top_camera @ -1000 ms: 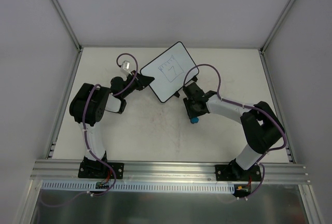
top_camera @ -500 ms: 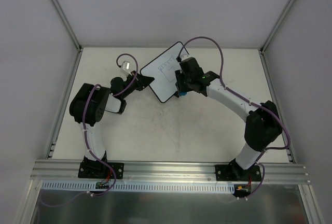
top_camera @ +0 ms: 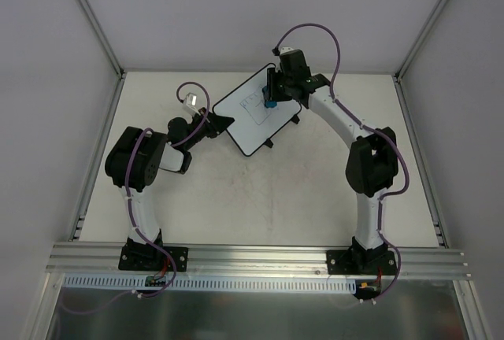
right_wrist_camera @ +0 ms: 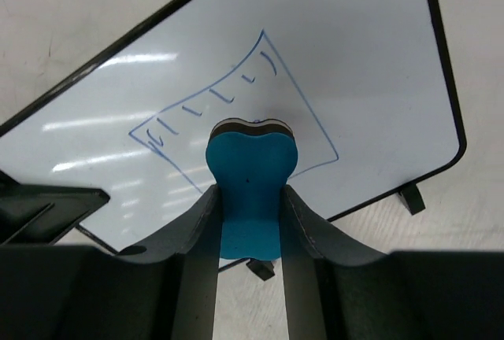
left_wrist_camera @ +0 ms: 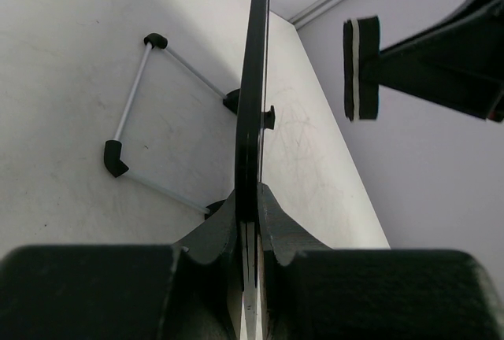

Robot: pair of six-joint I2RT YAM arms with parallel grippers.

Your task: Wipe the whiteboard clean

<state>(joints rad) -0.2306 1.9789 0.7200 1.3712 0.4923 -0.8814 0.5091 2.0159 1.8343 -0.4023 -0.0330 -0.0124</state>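
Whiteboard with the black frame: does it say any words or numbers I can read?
No readable words or numbers anywhere. The small white board with the black frame bears only a thin drawn four-sided outline with short curved strokes, partly hidden behind the blue bone-shaped eraser block.

Bright, even light; whiteboard (right_wrist_camera: 260, 64) glare streaks.

We find the whiteboard (top_camera: 250, 129) toward 12 o'clock on the table (top_camera: 236, 198). The left gripper (top_camera: 224, 123) clamps its edge at 8 o'clock. The right gripper (top_camera: 270, 102), with the eraser (right_wrist_camera: 250, 190) between its fingers, hangs over the marker lines (right_wrist_camera: 302, 96), at 2 o'clock from the board's centre.
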